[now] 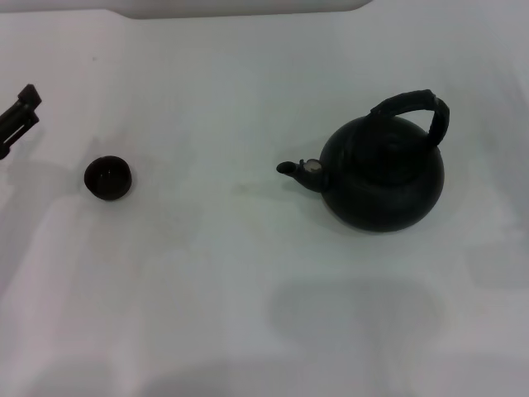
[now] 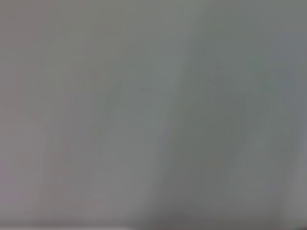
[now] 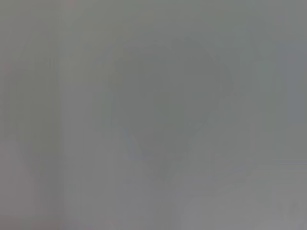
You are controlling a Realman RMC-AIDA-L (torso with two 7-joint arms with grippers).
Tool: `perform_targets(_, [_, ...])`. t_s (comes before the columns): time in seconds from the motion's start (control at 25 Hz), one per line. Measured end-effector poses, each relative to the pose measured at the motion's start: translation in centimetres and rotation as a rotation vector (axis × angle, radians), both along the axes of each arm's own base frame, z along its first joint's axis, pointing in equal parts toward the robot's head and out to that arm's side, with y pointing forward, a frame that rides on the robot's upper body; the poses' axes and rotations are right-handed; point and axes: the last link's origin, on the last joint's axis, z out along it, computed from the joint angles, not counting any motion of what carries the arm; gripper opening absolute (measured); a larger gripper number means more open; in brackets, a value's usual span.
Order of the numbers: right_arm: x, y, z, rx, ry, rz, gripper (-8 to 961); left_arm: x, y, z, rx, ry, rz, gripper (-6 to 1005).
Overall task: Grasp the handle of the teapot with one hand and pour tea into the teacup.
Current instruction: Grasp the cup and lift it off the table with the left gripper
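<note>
Your handle [image 1: 411, 107] sits right of frame, far from the left gripper [image 1: 18, 118] at left edge; can't tell its jaws.

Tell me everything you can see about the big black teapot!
The teapot is round and fat, matte blackish, and stands upright on the white table, on the robot's right side. A thick dark handle arches over its top. Its short stubby spout, with a silvery bit on it, points toward the tiny teacup, which sits well apart. Nothing touches the pot except the table; no gripper is holding it. Whether there is tea inside cannot be seen.
</note>
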Motion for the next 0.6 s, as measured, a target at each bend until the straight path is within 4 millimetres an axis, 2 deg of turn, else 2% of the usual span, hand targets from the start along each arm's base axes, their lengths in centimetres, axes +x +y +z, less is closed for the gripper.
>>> perform_targets(0.28, [0.2, 0.1, -0.1, -0.002, -0.001, -0.016, 873, 0.7, 0.1, 0.1, -0.110, 0.005, 0.128, 877])
perform_targets(0.6, [0.4, -0.2, -0.4, -0.009, 0.001, -0.027, 872, 1.0, 2.1, -3.0, -0.226, 0.068, 0.197, 877])
